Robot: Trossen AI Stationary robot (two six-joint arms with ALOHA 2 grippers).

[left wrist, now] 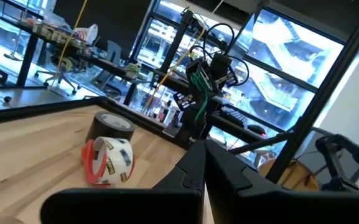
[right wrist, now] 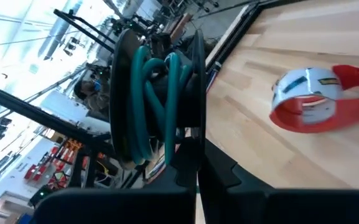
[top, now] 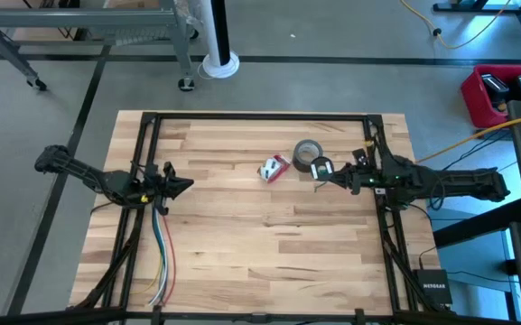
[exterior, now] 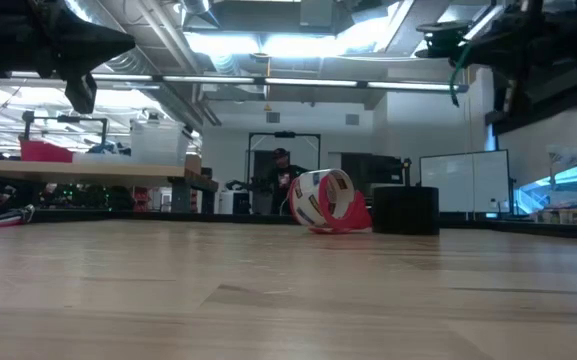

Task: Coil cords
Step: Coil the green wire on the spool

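The cord (right wrist: 152,106) is a bundle of green and dark loops, and my right gripper (top: 326,177) is shut on its spool above the table's right part. In the high view the cord's black round end piece (top: 321,167) shows at the fingertips. The low view shows the bundle (exterior: 457,66) high above the tabletop. From the left wrist view the cord (left wrist: 202,84) hangs in the right gripper, far off. My left gripper (top: 186,185) is shut, holds nothing, and hovers over the table's left part, pointing toward the right. My right gripper pinches the rim of the cord's black spool (right wrist: 178,144) between its two fingers. The fingers come about level from the table's right side. The bundle stands upright past the fingertips, lifted clear of the table.
A red-and-white tape dispenser (top: 274,169) lies near the table's middle, with a grey tape roll (top: 307,152) just behind it, both close to my right gripper. Long green, yellow, red and white wires (top: 162,262) trail to the near edge under my left arm.
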